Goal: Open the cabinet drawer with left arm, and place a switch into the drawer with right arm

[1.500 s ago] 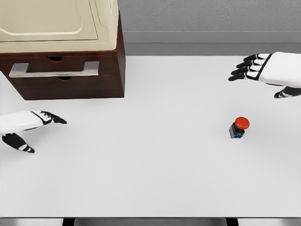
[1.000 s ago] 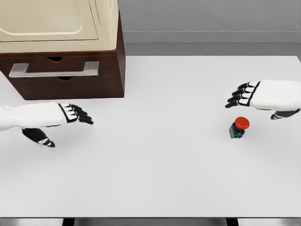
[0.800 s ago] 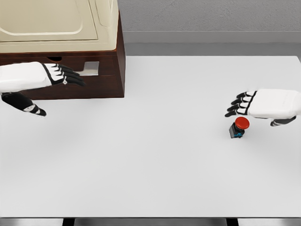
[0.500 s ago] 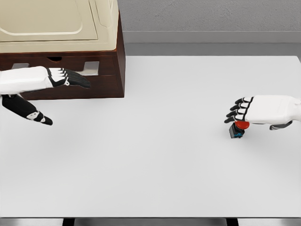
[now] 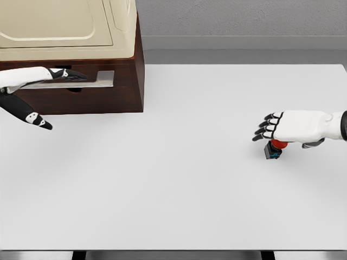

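Left hand (image 5: 32,78): enters from the left edge, lying flat and level across the front of the cabinet drawer (image 5: 76,97), fingers extended rightward over the silver handle (image 5: 100,79); thumb hangs down and apart below the palm, pointing toward the counter; fingers look straight and spread rather than curled, and whether they touch the handle cannot be told. Right hand (image 5: 290,125): enters from the right edge, palm down, back of the hand up, fingers extended leftward and slightly bent at the tips, unclenched, holding nothing visible; it hovers directly over the switch (image 5: 272,148), covering most of the red cap. Switch: small dark square base with a blue marking and a round red button on top; stands upright on the counter (image 5: 179,189), right of the middle, well apart from the cabinet; its axis runs vertically, button facing up; contact with the palm cannot be told. Cabinet (image 5: 81,65): dark brown body with cream top, at the far left corner of the counter; drawer front appears flush, shut. Handle: long axis horizontal, parallel to the counter's far edge. Counter: white, wide bare surface between cabinet and switch, and in front of both; near edge at the bottom of the view, far edge against a grey wall (image 5: 244,21).
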